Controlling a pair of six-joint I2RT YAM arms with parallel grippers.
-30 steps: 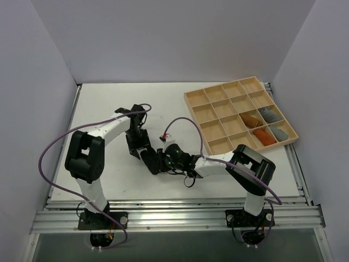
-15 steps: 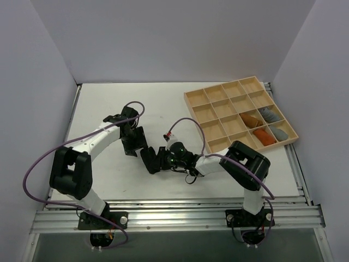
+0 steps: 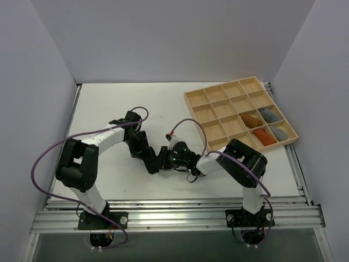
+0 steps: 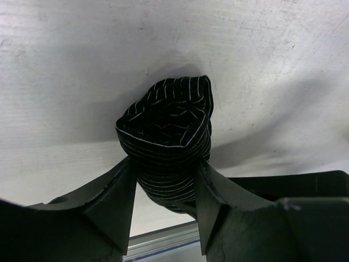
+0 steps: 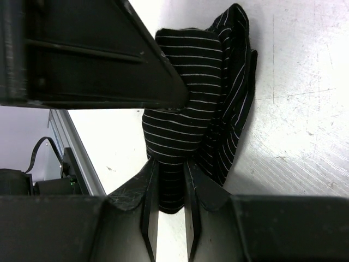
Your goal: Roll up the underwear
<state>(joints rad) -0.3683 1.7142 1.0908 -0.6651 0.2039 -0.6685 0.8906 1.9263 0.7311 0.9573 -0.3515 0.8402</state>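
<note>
One soft pinstriped underwear (image 4: 163, 123) roll — left gripper (image 4: 164, 166) clasping wide, right gripper (image 5: 170, 166) pinching it

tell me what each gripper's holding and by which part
Both hold the black, thin-striped soft fabric underwear, bundled into a roll. The right gripper pinches a narrow fold at its end; the left gripper clasps the roll's thick body across both sides.

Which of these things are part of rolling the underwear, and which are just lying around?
Part of the job: underwear; left gripper and right gripper, both closed on it.
Lying about: wooden tray; orange cloth rolls and grey cloth rolls in its compartments.
</note>
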